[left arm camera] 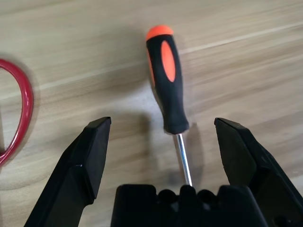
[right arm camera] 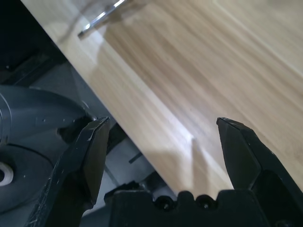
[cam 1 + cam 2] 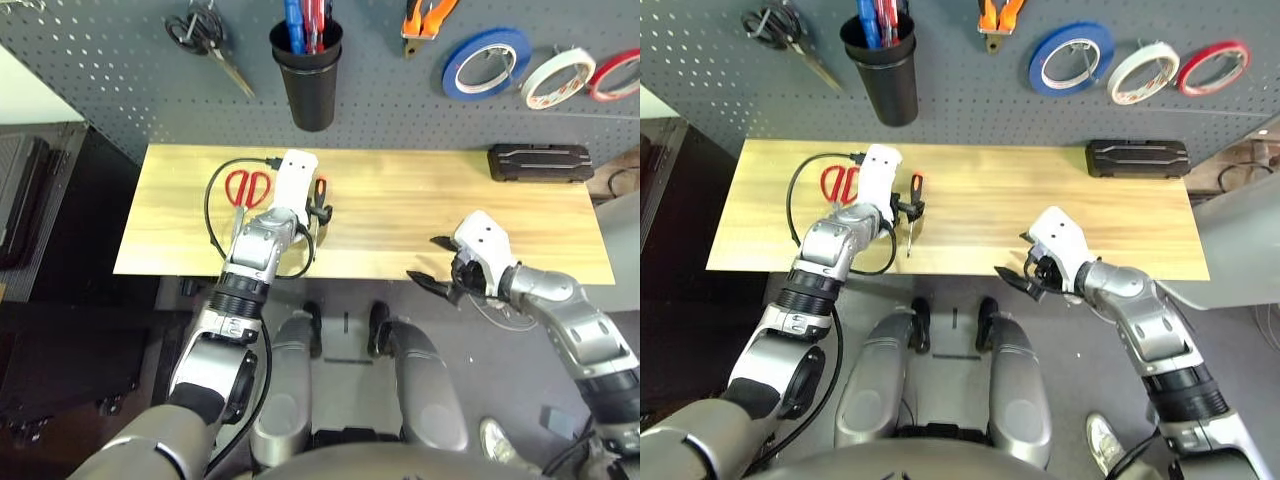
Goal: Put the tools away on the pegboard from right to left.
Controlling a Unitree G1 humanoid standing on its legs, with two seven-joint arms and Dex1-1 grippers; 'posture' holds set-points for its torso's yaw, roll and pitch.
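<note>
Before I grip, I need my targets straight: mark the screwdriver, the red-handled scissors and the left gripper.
Screwdriver (image 1: 168, 80): left wrist view, handle.
Red-handled scissors (image 3: 266, 188): left eye view, handle loop.
Left gripper (image 1: 162, 124): left wrist view, between fingertips.

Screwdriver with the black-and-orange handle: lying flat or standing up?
Flat: the black-and-orange-handled screwdriver lies lengthwise on the pale wooden table, between the left gripper's open fingers.

Three tape rolls (image 3: 453, 78), two pairs of scissors (image 3: 243, 203), one screwdriver (image 1: 166, 85), one pair of pliers (image 3: 414, 30), one black cup (image 3: 310, 92), one black case (image 3: 540, 163)
</note>
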